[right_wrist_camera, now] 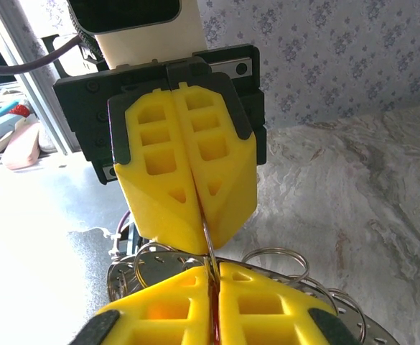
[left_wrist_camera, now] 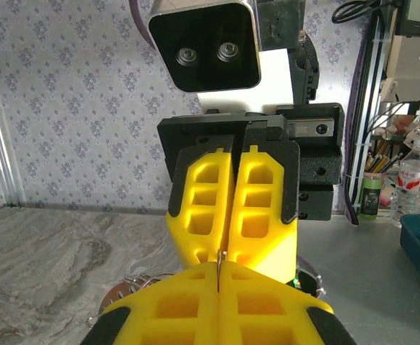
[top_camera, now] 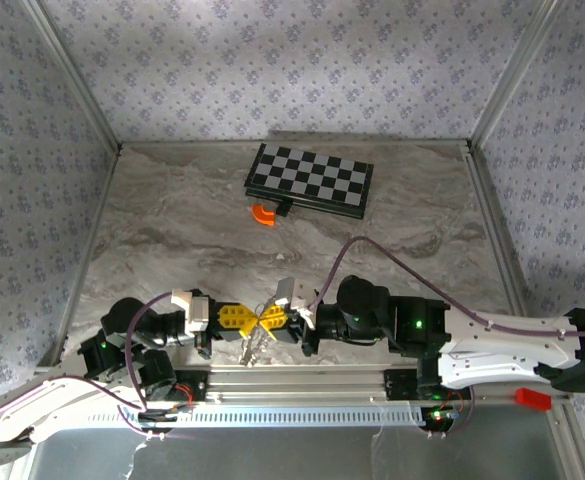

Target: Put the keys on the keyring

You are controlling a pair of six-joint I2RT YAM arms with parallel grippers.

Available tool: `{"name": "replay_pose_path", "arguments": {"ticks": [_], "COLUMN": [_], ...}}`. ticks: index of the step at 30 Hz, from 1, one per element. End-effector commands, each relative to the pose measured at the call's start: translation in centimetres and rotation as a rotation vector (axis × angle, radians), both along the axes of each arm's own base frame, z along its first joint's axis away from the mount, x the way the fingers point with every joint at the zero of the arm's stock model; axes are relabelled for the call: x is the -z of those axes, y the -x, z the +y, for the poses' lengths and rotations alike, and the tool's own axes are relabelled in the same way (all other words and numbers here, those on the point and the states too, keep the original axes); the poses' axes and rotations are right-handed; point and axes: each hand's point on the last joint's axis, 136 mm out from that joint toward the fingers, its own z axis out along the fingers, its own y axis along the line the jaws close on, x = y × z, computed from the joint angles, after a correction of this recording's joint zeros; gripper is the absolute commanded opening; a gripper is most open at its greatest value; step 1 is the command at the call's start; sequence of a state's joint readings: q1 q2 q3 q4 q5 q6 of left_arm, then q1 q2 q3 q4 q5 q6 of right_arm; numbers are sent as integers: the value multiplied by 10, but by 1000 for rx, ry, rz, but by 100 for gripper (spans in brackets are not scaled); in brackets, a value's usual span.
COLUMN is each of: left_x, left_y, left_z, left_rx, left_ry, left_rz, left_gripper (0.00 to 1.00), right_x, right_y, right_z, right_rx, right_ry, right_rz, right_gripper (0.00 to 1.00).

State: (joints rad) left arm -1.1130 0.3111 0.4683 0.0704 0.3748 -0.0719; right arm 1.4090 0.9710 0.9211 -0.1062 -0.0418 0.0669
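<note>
Tabletop (top_camera: 172, 230): grey marbled sheet, smooth, matte.

Chessboard (top_camera: 312, 180): flat black-and-white rectangle at the far side, taken as reference. It plays no part in the task.

Left gripper (top_camera: 260, 320) and right gripper (top_camera: 280, 320): well apart from the chessboard on its near side, meeting tip to tip above the table. Fingers are yellow moulded blocks with open pockets in black mounts.
- Left: jaws fully together, nipping the thin wire of the keyring (right_wrist_camera: 208, 237).
- Right: jaws also pressed together. The same wire runs into its seam, and a red sliver shows there, probably the red-headed key (right_wrist_camera: 213, 320). Too little shows to be sure.

Silver keys (top_camera: 253, 347): small bright metal pieces hanging under the meeting point, on the near side of the chessboard. The right wrist view also shows several polished wire loops below the fingers.

Orange curved piece (top_camera: 263, 214): just beside the chessboard's near edge, untouched.

Progress (judgement): the silver keys appear to be on the ring already. The red key is brought up to the wire. Whether it is threaded cannot be told, so the threading and release are probably still to do.
</note>
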Motion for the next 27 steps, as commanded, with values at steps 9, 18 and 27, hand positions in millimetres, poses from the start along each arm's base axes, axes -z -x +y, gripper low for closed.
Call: {"name": "replay_pose_path", "arguments": {"ticks": [9,18,27], "left_x": [-28,-28,-28], "left_y": [9,10,10], "left_z": [9,8,6], "left_rx": [19,25,31], "left_ry": [56,45,37], "left_rz": [-52,-49,-45], "left_gripper": [0,0,0], "right_x": [-19,-25,-14], "right_y": [-6,-8,-9], "right_z": [-7,-6,1], "right_rx": [25,19,5], "right_ry": [-49,-87,-60], "right_rz": [2,33,59], "right_gripper": [0,13,12]}}
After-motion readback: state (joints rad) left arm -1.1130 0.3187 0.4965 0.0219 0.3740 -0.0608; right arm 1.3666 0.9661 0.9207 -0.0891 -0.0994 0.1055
